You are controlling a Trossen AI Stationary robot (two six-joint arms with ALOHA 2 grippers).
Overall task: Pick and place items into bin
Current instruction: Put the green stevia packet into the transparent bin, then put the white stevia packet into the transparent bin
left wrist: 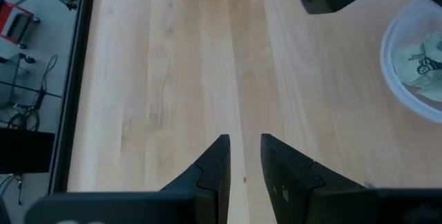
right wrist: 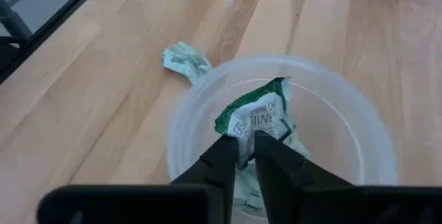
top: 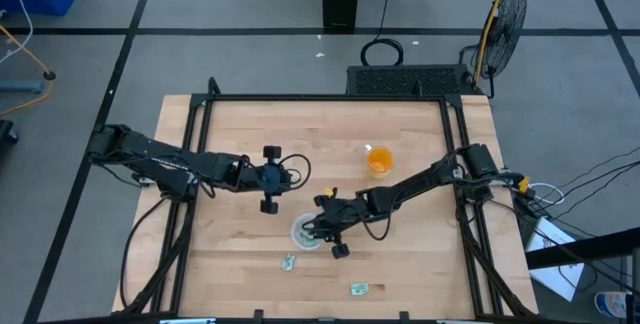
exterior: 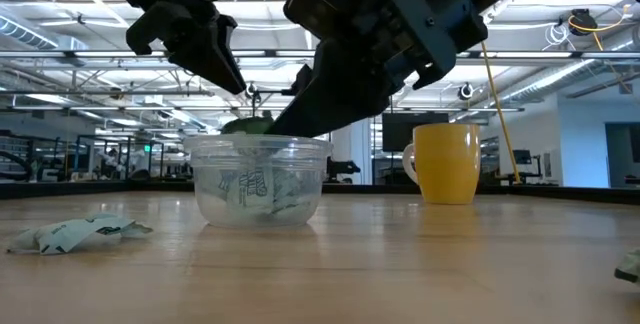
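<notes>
The bin (top: pixel 297 235) is a small clear dish on the table's near middle, with packets lying inside it (exterior: pixel 255 192). My right gripper (right wrist: pixel 246 141) reaches over it from the right, slanting down, shut on a green-and-white packet (right wrist: pixel 259 113). One more packet (top: pixel 288 261) lies flat on the table just near of the bin, and another (top: pixel 360 288) lies by the near edge. My left gripper (left wrist: pixel 245 148) hovers left of the bin, above bare wood, open with nothing between its fingers. My right gripper pinches the packet by one edge (right wrist: pixel 247 131) between its two fingertips. The fingers slant down from the table's right side. The packet sticks out past the fingertips at the height of the bin's rim (exterior: pixel 250 124), over the bin's inside and above the packets lying there.
An orange cup (top: pixel 380 160) stands on the table, far and right of the bin. A dark frame rail (top: pixel 320 97) runs round the table's edges. Bare wood lies on the table's far left and along the near right.
</notes>
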